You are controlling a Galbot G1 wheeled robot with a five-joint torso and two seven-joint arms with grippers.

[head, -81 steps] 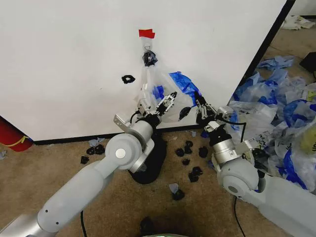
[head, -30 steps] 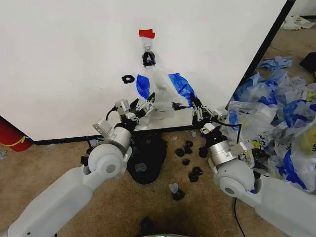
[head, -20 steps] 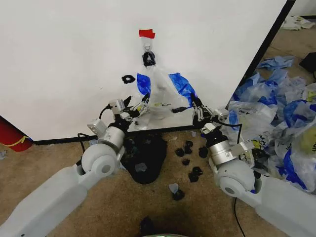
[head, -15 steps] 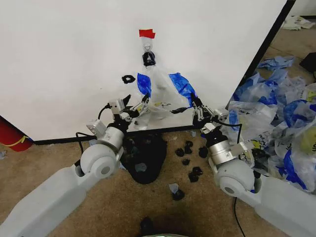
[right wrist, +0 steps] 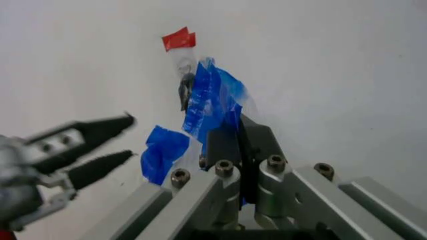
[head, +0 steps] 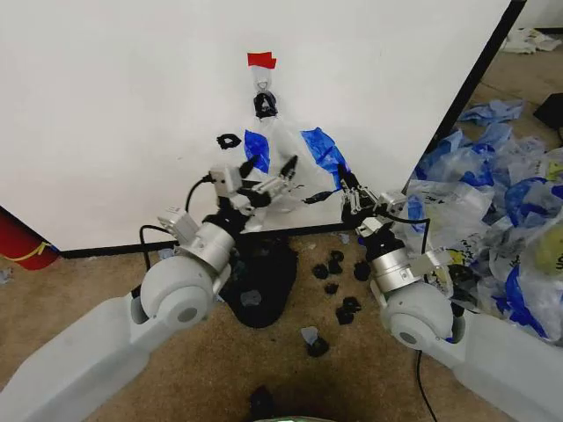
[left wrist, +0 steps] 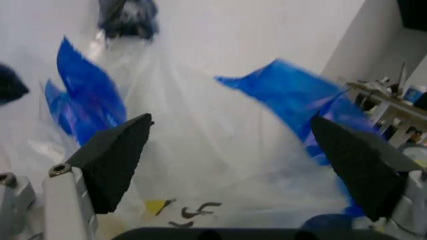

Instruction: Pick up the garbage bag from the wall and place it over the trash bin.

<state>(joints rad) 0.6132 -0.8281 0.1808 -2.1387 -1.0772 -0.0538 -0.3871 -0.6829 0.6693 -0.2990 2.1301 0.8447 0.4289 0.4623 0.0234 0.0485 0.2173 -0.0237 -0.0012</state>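
The garbage bag [head: 295, 158], thin white plastic with blue handles, hangs from the metal hook [head: 264, 85] under a red tape strip [head: 261, 60] on the wall [head: 114, 105]. My left gripper [head: 266, 172] is open right in front of the bag's middle; in the left wrist view its fingers [left wrist: 113, 157] stand wide apart with the bag [left wrist: 207, 135] between and beyond them. My right gripper [head: 349, 195] is shut on the bag's blue right handle [right wrist: 213, 95]. The trash bin [head: 264, 281], round and black, stands on the carpet below the bag, partly behind my left arm.
A heap of blue-and-white bags [head: 497, 193] lies past the wall's black edge [head: 466, 92] on the right. Small black scraps [head: 339, 290] dot the carpet beside the bin. A red object [head: 22, 242] sits at the left, and a black lump [head: 229, 141] sticks to the wall.
My left gripper has risen and swung right, from the bag's lower left edge to its middle, with its fingers now spread wide. The right gripper has stayed shut on the handle.
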